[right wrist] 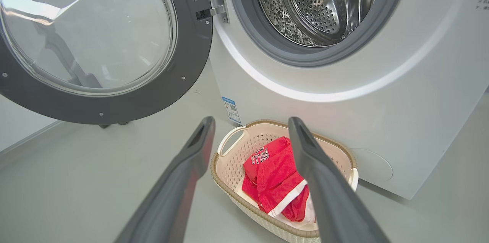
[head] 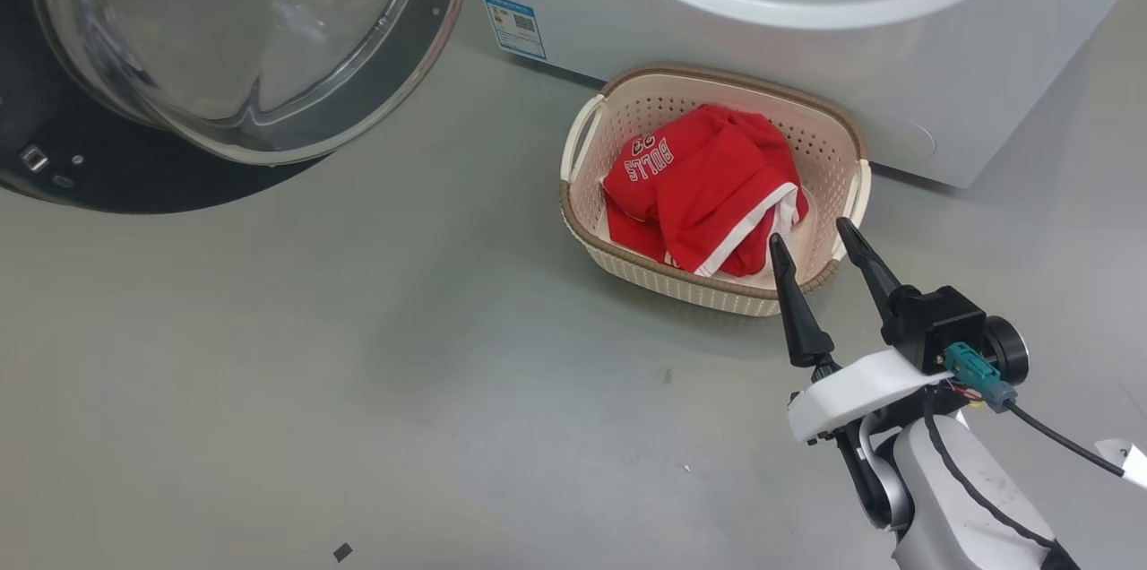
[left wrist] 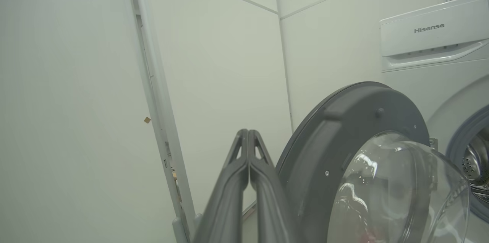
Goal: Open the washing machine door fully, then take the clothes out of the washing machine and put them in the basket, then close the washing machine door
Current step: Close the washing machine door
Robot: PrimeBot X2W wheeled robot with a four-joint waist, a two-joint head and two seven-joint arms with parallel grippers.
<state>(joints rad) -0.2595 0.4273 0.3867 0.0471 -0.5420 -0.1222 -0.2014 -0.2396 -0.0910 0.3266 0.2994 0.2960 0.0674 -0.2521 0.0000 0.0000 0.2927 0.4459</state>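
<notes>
The red clothes (head: 703, 185) with white "BULLS" lettering lie in the cream basket (head: 627, 113) on the floor in front of the white washing machine (head: 762, 32). The washing machine door (head: 242, 41) hangs swung wide at the left. My right gripper (head: 811, 243) stands open just over the basket's near right rim, nothing between its fingers. In the right wrist view the open right gripper (right wrist: 250, 124) frames the clothes (right wrist: 275, 174) in the basket (right wrist: 233, 166), below the bare steel drum (right wrist: 317, 2) and beside the door (right wrist: 145, 94). My left gripper (left wrist: 248, 133) is shut and bare, left of the door (left wrist: 344, 120).
Grey floor (head: 358, 373) spreads to the left of the basket and toward me. White wall panels (left wrist: 214, 63) stand behind the door in the left wrist view. A blue label (head: 515, 25) marks the machine's lower front.
</notes>
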